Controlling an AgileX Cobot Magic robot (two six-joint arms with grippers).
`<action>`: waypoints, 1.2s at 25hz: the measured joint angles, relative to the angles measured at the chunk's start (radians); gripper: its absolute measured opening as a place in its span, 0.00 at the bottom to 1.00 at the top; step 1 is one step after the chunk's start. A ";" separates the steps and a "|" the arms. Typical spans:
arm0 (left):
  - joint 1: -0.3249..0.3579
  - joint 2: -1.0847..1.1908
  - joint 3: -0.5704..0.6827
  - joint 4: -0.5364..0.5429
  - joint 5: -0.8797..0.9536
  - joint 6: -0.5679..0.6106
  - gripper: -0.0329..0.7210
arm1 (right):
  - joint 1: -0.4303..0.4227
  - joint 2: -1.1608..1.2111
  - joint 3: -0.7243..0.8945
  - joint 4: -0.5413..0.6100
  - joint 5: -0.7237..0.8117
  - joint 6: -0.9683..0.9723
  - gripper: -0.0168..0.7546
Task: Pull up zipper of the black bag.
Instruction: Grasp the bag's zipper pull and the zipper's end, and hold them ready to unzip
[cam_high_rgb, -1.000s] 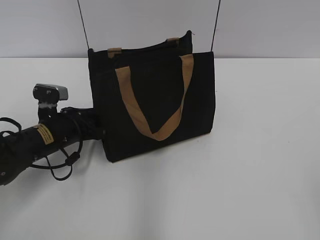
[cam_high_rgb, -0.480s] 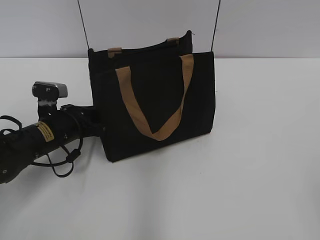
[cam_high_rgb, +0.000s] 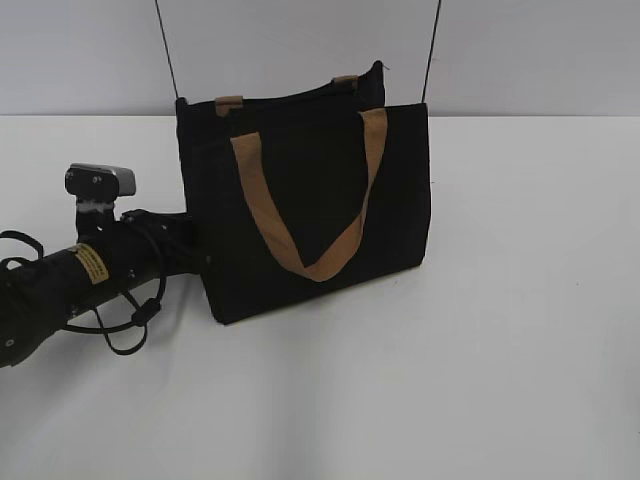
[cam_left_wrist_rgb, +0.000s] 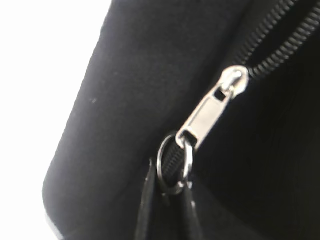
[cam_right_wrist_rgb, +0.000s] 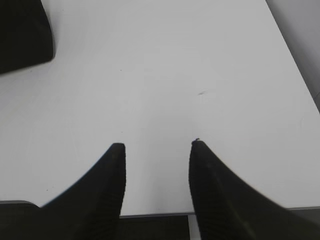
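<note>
The left claw (cam_left_wrist_rgb: 167, 200) was pinched shut on the zipper (cam_left_wrist_rgb: 212, 107) pull's ring at the black bag (cam_high_rgb: 310, 200), toward the worktop's back edge, so I judged the pull along the track came next, while the right claw (cam_right_wrist_rgb: 157, 150) hung open over bare table.

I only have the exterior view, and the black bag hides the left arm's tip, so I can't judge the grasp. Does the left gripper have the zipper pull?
Observer: Yes. In the left wrist view the left gripper is pinched on the ring of the silver pull.
Operator: Is the track past the slider closed?
Observer: No. Beyond the slider the zip track splits into two separate rows of teeth.
Operator: And the right gripper? I can't see it at all.
Observer: The right gripper is open, over bare table.
</note>
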 joint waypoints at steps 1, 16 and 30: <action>0.000 0.000 0.000 0.000 0.005 0.000 0.17 | 0.000 0.000 0.000 0.000 0.000 0.000 0.44; 0.000 0.000 0.000 -0.036 0.036 0.000 0.12 | 0.000 0.000 0.000 0.000 0.000 0.000 0.44; 0.031 -0.116 0.059 -0.035 0.038 0.000 0.07 | 0.000 0.000 0.000 0.000 0.000 0.000 0.44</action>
